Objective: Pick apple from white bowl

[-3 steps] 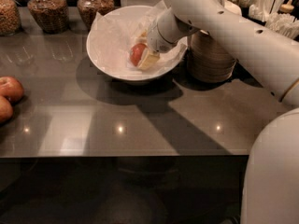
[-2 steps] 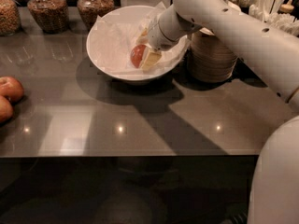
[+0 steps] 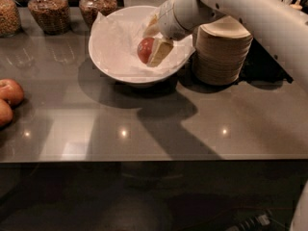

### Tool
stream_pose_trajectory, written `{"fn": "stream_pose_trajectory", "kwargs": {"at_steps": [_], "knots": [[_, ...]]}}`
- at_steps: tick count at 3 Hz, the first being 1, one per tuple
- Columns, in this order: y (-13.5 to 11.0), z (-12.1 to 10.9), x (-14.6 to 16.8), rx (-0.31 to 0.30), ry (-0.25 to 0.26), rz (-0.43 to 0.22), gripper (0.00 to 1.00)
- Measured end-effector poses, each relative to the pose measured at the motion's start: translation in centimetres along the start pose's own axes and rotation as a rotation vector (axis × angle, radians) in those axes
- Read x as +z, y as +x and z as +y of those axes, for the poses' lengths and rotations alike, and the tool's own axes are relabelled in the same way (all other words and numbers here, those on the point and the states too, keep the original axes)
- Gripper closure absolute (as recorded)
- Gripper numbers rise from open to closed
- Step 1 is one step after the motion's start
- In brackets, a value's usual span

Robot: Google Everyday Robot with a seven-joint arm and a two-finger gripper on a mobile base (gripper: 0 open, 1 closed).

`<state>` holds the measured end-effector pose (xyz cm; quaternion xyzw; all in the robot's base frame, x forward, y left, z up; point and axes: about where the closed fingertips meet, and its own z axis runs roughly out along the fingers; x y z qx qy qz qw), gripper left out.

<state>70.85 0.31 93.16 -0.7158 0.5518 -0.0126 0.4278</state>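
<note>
The small red-orange apple (image 3: 144, 49) sits inside the large white bowl (image 3: 108, 64) with its crinkled paper liner, at the back middle of the grey counter. My gripper (image 3: 149, 48) reaches into the bowl from the right, its cream fingers (image 3: 161, 52) closed on either side of the apple. The white arm comes in from the upper right and hides the bowl's right rim.
A stack of small cream disposable bowls (image 3: 222, 52) stands just right of the bowl, under the arm. Glass jars of grains (image 3: 47, 9) line the back left. Two bigger red apples (image 3: 9, 91) lie at the left edge. The counter's front edge (image 3: 154, 160) runs across.
The gripper stays on the apple inside the bowl; apple and gripper have risen slightly. The arm has shifted a little upward.
</note>
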Motion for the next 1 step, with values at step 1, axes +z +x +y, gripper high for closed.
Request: {"fn": "stream_pose_trajectory", "kwargs": {"at_steps": [1], "knots": [[-0.83,-0.73,-2.81,0.009,0.059,-0.049,1.0]]}}
